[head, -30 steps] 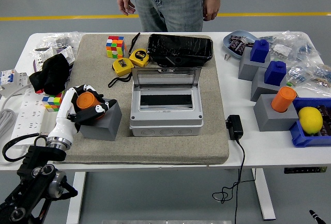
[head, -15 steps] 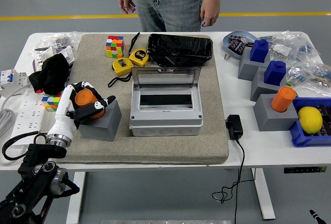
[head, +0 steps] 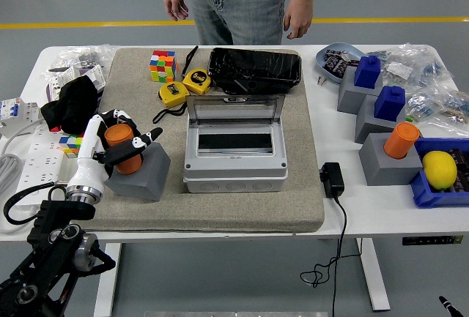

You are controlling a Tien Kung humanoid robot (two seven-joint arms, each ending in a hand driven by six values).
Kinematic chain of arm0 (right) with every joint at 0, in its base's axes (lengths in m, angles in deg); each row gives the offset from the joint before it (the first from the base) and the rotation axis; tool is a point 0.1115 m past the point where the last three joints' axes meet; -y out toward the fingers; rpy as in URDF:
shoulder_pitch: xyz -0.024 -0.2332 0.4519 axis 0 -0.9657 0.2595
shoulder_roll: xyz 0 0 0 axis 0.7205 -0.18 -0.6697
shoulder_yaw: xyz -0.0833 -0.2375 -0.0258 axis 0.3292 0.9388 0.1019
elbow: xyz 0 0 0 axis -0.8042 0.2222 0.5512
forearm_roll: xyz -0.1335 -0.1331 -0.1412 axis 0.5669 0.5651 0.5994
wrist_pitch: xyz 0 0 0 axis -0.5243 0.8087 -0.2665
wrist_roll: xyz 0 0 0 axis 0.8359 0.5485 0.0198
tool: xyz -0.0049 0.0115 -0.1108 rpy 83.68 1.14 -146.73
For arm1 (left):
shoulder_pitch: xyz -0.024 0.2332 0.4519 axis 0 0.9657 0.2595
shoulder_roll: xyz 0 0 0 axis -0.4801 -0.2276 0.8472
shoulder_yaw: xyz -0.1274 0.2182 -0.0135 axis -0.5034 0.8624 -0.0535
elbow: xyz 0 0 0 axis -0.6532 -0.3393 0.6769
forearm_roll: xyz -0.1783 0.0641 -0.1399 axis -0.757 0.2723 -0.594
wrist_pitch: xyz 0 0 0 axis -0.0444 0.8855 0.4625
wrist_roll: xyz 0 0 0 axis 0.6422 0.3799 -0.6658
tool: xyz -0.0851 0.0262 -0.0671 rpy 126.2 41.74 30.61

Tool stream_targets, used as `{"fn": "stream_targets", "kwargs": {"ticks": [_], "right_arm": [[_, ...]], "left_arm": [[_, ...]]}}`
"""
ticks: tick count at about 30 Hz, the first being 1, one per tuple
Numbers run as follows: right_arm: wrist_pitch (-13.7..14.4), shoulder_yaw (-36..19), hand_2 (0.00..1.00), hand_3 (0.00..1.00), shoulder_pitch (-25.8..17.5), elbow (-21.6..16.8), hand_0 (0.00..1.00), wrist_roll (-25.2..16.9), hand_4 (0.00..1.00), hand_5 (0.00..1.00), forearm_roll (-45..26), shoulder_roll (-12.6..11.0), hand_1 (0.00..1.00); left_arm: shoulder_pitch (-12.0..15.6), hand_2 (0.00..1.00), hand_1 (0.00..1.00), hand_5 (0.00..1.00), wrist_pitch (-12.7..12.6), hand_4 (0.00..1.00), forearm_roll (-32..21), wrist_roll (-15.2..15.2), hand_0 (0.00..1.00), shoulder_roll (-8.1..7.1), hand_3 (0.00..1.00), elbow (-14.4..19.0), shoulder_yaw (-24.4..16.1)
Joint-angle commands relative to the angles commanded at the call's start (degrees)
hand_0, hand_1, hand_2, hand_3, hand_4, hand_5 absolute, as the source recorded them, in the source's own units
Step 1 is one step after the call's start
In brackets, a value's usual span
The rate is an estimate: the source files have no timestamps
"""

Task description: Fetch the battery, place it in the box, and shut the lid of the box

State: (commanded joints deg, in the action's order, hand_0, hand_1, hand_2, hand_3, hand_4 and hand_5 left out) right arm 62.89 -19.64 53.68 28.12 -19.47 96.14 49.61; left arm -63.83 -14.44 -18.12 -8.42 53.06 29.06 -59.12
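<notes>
Head view: my left hand (head: 117, 143) grasps the orange battery (head: 122, 148), lifting it clear of its grey holder (head: 143, 176). The grey box (head: 234, 152) sits open beside it, ready.

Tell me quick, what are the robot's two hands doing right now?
Left hand: closed around the orange battery at the grey holder block.
Right hand: not in the picture, so it cannot be told.
</notes>
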Motion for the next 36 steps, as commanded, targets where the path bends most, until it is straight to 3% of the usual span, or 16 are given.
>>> {"fn": "stream_targets", "kwargs": {"ticks": [11, 16, 17, 22, 23, 28, 29, 34, 35, 36], "right_arm": [[0.0, 0.2, 0.726, 0.798, 0.2, 0.0, 0.713, 0.0, 0.998, 0.998, -0.3, 0.0, 0.674], [0.0, 0.5, 0.726, 0.798, 0.3, 0.0, 0.713, 0.0, 0.998, 0.998, -0.5, 0.0, 0.674], [0.0, 0.5, 0.725, 0.798, 0.3, 0.0, 0.710, 0.0, 0.998, 0.998, -0.5, 0.0, 0.674], [0.1, 0.7, 0.725, 0.798, 0.4, 0.0, 0.710, 0.1, 0.998, 0.998, -0.7, 0.0, 0.674], [0.1, 0.7, 0.725, 0.797, 0.4, 0.0, 0.711, 0.1, 0.998, 0.998, -0.7, 0.0, 0.674], [0.1, 1.1, 0.725, 0.797, 0.6, 0.1, 0.711, 0.1, 0.998, 0.998, -0.9, -0.2, 0.674], [0.1, 1.2, 0.725, 0.797, 0.7, 0.1, 0.712, 0.1, 0.998, 0.998, -0.9, -0.2, 0.673], [0.0, 2.0, 0.725, 0.797, 0.9, 0.1, 0.712, 0.1, 0.998, 0.998, -1.4, -0.4, 0.673], [0.0, 2.2, 0.725, 0.797, 0.9, 0.1, 0.710, 0.1, 0.998, 0.998, -1.5, -0.4, 0.673], [0.0, 2.3, 0.725, 0.797, 1.0, 0.1, 0.710, 0.1, 0.998, 0.998, -1.5, -0.4, 0.673]], "left_arm": [[-1.4, 0.088, 0.083, 0.002, -1.5, 0.998, -0.1, -0.2, 0.082, -0.40, 0.088, 1.1, 0.5], [-2.8, 0.088, 0.083, 0.002, -5.3, 0.998, 0.0, -2.0, 0.082, -1.07, 0.088, 1.7, 1.7], [-3.1, 0.053, 0.036, 0.145, -6.1, 0.998, 0.4, -2.3, 0.060, -1.19, 0.048, 1.9, 2.0], [-4.6, 0.053, 0.036, 0.145, -10.2, 0.998, 4.3, -3.9, 0.060, -2.31, 0.048, 3.8, 4.3], [-4.9, 0.031, 0.011, 0.366, -10.7, 0.947, 5.4, -4.1, 0.053, -2.57, 0.011, 4.2, 4.8], [-7.4, 0.031, 0.011, 0.366, -11.7, 0.947, 11.7, -5.1, 0.053, -5.82, 0.011, 7.6, 11.3], [-7.9, 0.015, 0.002, 0.636, -11.8, 0.918, 12.9, -5.2, 0.048, -6.51, 0.002, 8.2, 12.9], [-11.6, 0.015, 0.002, 0.636, -11.0, 0.918, 18.6, -4.4, 0.048, -9.20, 0.002, 9.9, 21.8], [-12.7, 0.011, 0.002, 0.700, -11.0, 0.894, 19.5, -4.4, 0.048, -9.57, 0.002, 9.7, 24.0], [-13.6, 0.011, 0.002, 0.700, -11.0, 0.894, 20.2, -4.5, 0.048, -9.74, 0.002, 9.3, 25.8]]}}
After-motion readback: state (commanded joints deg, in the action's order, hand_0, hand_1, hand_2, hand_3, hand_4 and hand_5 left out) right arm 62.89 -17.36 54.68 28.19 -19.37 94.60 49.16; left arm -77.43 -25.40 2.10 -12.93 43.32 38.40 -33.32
